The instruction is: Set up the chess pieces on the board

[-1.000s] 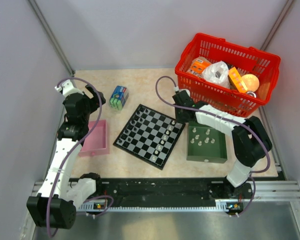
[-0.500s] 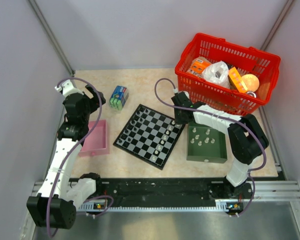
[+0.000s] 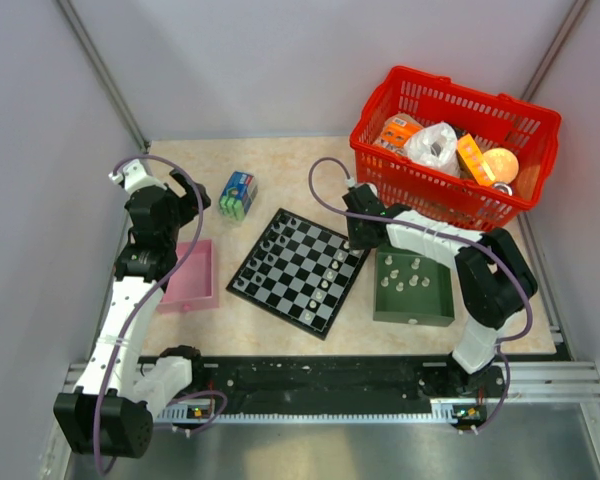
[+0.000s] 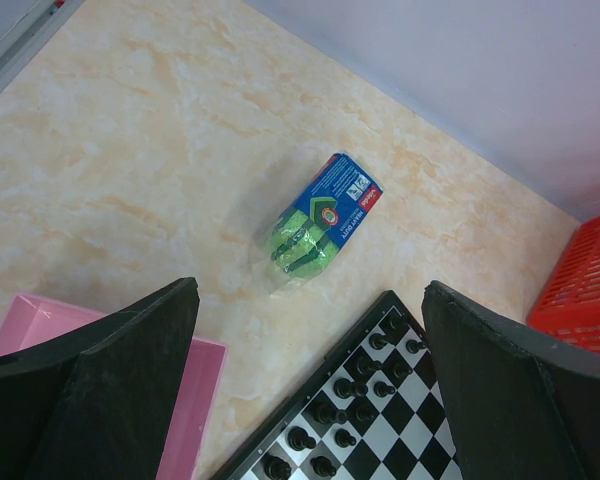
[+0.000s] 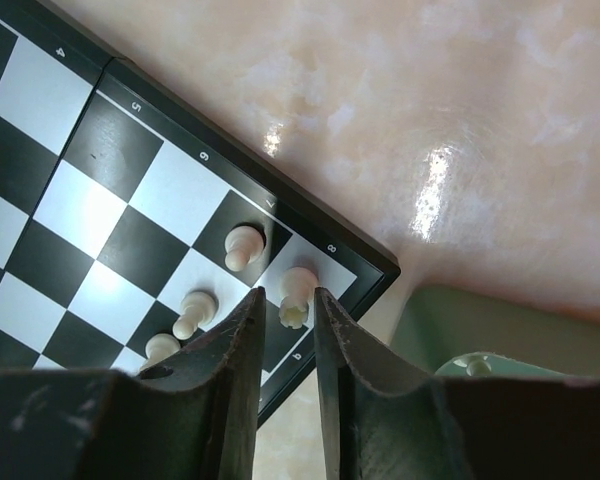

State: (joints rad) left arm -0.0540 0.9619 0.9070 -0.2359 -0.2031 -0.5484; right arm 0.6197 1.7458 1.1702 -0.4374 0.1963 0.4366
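Tiny dark chess pieces [image 3: 275, 240] and a few pale ones already stand on the black-and-silver checked chessboard [image 3: 298, 270] at mid-frame, the right tool [image 5: 285, 300] narrowly flanking a pale rook [image 5: 296, 290] on its corner square (grip unclear), several whitish pieces [image 3: 412, 268] left in the green square tray [image 3: 412, 321], and the left tool [image 4: 310, 390] gaping empty.

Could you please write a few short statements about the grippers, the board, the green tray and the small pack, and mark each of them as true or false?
1. The left gripper is open and holds nothing. True.
2. The right gripper has one finger on either side of a pale piece on a corner square of the board. True.
3. The pieces in the green tray are dark. False: they are pale.
4. The board carries only pale pieces. False: dark pieces stand along one edge too.
5. The blue and green pack lies in the red basket. False: it lies on the table.
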